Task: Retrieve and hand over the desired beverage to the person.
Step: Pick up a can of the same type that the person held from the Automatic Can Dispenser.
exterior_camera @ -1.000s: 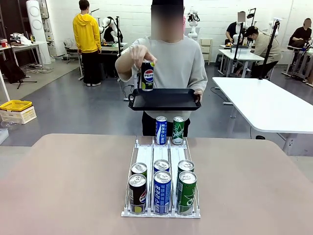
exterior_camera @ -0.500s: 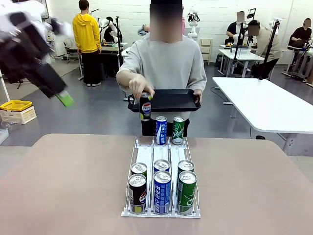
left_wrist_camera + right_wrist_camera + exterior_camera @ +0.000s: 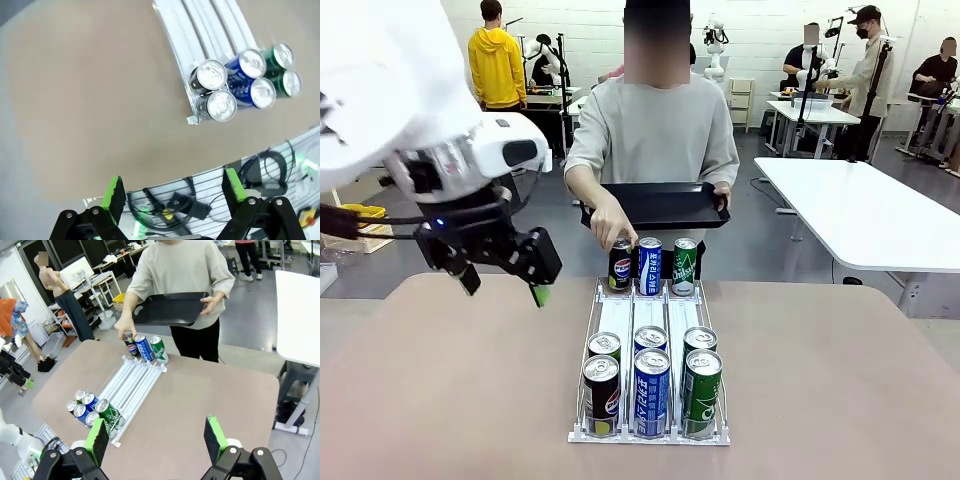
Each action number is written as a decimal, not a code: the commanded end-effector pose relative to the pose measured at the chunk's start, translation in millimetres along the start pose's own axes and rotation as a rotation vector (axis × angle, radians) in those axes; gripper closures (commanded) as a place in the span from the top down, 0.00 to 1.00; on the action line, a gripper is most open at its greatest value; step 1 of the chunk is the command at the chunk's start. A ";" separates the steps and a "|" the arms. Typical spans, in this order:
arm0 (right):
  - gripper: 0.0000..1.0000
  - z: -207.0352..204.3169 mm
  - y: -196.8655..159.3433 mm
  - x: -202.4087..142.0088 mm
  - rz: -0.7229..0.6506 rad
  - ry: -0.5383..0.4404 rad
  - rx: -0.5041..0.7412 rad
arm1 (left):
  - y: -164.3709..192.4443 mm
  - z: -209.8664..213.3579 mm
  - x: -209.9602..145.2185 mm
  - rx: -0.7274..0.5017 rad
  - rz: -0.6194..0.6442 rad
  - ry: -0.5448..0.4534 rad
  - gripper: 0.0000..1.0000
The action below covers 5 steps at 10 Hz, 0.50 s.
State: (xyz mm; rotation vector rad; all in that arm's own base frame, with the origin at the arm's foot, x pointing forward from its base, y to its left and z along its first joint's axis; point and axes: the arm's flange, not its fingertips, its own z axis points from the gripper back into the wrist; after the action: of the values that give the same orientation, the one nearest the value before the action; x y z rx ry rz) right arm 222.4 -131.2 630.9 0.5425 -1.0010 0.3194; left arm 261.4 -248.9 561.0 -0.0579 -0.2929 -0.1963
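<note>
The person (image 3: 655,130) in a grey sweatshirt stands at the far side with a black tray (image 3: 660,205) in one hand. Their other hand (image 3: 610,228) rests on a black Pepsi can (image 3: 619,267) at the far end of the white rack (image 3: 617,320), beside a blue can (image 3: 649,266) and a green can (image 3: 684,266). Several more cans (image 3: 651,385) stand at the rack's near end. My left gripper (image 3: 505,285) hangs open and empty left of the rack. In its wrist view the left gripper (image 3: 173,189) looks down on the near cans (image 3: 222,95). My right gripper (image 3: 156,434) is open, high above the table.
The brown table (image 3: 450,400) has bare room on both sides of the rack. In the right wrist view the rack (image 3: 131,382) runs from the near cans (image 3: 92,410) toward the person (image 3: 185,270). A white table (image 3: 860,215) stands at the right.
The person lowered the Pepsi can from beside the tray to the far end of the rack's left lane. My left arm swung in from the upper left to just left of the rack.
</note>
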 end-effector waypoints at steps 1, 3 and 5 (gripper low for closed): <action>1.00 -2.0 -1.2 -1.1 0.010 -0.010 0.023 | -3.1 -12.7 11.8 0.043 0.090 0.000 1.00; 1.00 -2.0 -1.2 -1.1 0.010 -0.010 0.023 | -4.2 -7.7 1.2 0.011 0.055 0.005 1.00; 1.00 -2.0 -1.2 -1.1 0.010 -0.010 0.023 | -4.2 -7.7 1.2 0.011 0.055 0.005 1.00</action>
State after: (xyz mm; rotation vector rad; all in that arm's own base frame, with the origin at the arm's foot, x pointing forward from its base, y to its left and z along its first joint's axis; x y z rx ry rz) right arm 222.3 -131.2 630.9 0.5424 -1.0013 0.3196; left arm 266.7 -257.0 551.0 -0.0620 -0.2710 -0.1241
